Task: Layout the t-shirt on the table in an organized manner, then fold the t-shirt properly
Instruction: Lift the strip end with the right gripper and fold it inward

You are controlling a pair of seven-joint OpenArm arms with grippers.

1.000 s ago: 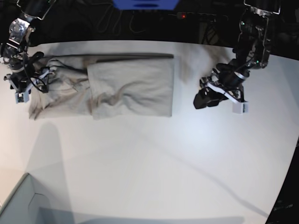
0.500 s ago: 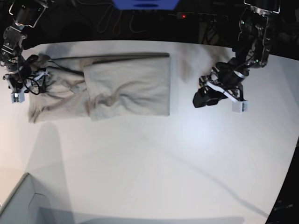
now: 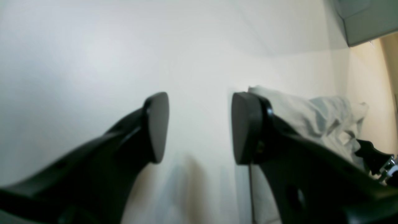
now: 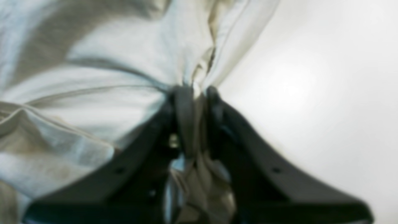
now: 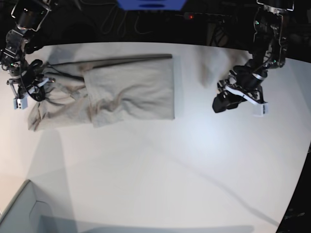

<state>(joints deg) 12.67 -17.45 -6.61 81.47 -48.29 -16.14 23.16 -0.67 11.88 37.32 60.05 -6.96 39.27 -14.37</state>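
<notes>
t-shirt [image 5: 129,92], grey-beige, partly folded, wrinkled

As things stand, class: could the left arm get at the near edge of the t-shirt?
Probably yes. The left pincer is open and empty, and only bare table lies between it and the t-shirt. The right pincer already grips the far end.

We see a white table [image 5: 160,165] with a curved far edge. On its far left part lies a partly folded grey-beige t-shirt [image 5: 131,94]; a pale box [image 5: 19,213] sits at its near-left corner.
</notes>
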